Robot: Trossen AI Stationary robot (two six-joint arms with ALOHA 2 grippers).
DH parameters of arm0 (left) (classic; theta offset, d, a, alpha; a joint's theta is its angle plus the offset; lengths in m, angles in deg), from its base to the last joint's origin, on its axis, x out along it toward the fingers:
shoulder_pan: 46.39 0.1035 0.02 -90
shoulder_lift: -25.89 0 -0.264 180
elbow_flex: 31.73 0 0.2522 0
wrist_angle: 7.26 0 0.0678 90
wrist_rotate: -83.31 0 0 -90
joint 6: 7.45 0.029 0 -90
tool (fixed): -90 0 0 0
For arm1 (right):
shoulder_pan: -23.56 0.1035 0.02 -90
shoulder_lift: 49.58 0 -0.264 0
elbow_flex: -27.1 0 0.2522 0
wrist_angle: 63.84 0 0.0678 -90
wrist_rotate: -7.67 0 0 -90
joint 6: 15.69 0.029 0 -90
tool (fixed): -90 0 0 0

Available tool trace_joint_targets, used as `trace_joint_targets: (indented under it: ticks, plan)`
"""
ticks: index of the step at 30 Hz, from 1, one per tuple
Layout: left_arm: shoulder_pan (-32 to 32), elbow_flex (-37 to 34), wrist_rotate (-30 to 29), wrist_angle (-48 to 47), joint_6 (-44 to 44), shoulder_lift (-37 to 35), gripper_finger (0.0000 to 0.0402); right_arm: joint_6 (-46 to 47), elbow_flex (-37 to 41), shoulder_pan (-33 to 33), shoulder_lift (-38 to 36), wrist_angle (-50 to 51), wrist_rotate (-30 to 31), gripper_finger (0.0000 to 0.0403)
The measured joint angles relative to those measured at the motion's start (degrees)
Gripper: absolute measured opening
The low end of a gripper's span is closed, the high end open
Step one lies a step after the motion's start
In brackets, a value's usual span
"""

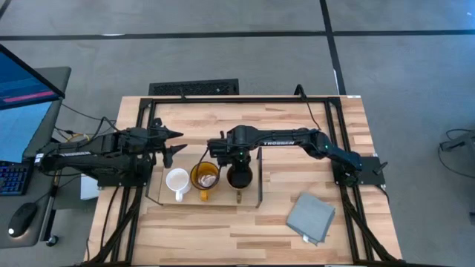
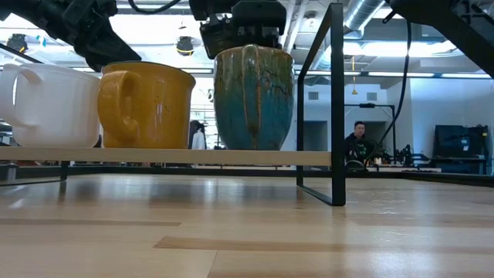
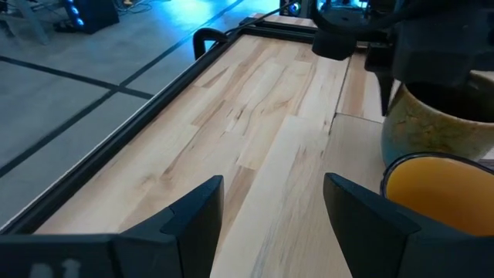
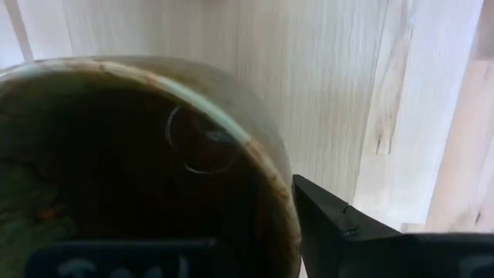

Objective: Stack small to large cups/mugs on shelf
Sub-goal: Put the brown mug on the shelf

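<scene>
Olive-brown mug (image 1: 239, 177) stands on the shelf (image 1: 257, 194), its rim between the right gripper's (image 1: 236, 165) slightly parted fingers.

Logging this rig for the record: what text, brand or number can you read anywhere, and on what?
"TROSSEN": white letters along the right arm, high view; small but legible.
Monitor at the table's left: content too small to read.
Mugs, shelf, cloth: no markings visible.

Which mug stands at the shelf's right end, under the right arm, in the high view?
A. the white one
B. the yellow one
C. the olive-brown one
C: the olive-brown mug stands right of the yellow mug and the white mug on the shelf.
</scene>
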Motion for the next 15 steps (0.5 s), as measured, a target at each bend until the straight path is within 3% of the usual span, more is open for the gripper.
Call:
trace_joint_targets:
  ticks: [15]
  plan:
    - [0.0, 0.0, 2.4, 0.0, 0.0, 0.0, 0.0215, 1.6, 0.0, -0.1, 0.0, 0.1, 0.0, 0.0102]
